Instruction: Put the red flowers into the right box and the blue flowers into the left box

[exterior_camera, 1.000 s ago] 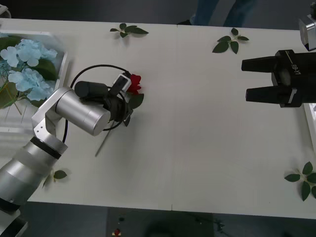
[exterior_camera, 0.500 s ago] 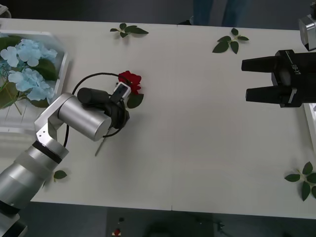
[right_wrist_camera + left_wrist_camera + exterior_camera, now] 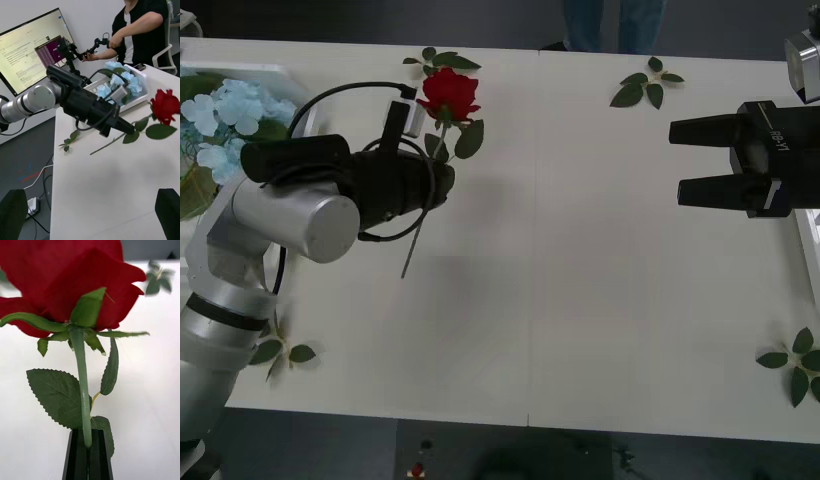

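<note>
Above the white table (image 3: 580,300), a red rose (image 3: 449,92) is held by its stem, clamped in the left gripper (image 3: 442,182); carriage across to the right box (image 3: 810,250) is judged next, past the idle, parted right gripper (image 3: 678,160).

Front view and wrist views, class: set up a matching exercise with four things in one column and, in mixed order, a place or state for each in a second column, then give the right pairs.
Column 1
1. rose
2. blue flowers
3. left gripper
4. right gripper

Column 2
A. open, at the table's right edge
B. lying in the left box
C. lifted off the table, held by its stem
D. shut on a green stem

Pairs: 1-C, 2-B, 3-D, 4-A
</note>
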`<state>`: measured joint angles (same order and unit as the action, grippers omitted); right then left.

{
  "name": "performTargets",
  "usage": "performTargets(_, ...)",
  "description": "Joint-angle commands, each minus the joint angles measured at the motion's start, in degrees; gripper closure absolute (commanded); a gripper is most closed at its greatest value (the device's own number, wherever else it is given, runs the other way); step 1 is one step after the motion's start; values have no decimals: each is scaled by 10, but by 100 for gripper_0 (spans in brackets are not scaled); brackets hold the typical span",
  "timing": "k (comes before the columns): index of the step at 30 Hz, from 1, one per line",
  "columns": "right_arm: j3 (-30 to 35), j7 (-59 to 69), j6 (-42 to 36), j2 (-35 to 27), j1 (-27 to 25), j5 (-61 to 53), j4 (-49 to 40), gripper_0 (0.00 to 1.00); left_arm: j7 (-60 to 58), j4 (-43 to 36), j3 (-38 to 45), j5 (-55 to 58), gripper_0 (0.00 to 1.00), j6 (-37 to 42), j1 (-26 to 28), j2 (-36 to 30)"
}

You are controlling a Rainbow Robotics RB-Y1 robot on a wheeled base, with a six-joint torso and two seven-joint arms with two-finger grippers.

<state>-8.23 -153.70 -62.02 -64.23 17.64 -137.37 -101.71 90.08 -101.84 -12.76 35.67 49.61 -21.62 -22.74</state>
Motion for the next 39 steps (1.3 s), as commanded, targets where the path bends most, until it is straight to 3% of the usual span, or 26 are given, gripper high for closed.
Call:
performTargets(1,7,-13,0,1,3,-4,-8,0,-18,-87,12,59,100,-42,37,-17)
performTargets(5,7,-13,0,1,3,-4,-8,0,-17,-121,22,146,100,-97,61,-17)
performTargets(10,7,-13,0,1,3,-4,-8,0,43,-123,26,351,100,-181,67,-12)
performTargets(16,7,-13,0,1,3,-4,-8,0,145,-145,45,523,100,-195,61,-5)
performTargets(22,7,-13,0,1,3,-4,-8,0,241,-154,55,650,100,-195,21,-5)
performTargets(27,7,-13,0,1,3,-4,-8,0,301,-151,55,658,100,-195,-21,0)
performTargets(30,-10,-13,-6,32,-28,-13,6,0,305,-146,59,641,100,-195,-42,14)
performTargets(39,-11,19,-41,41,-27,-39,26,0,311,-127,61,588,100,-194,-60,79)
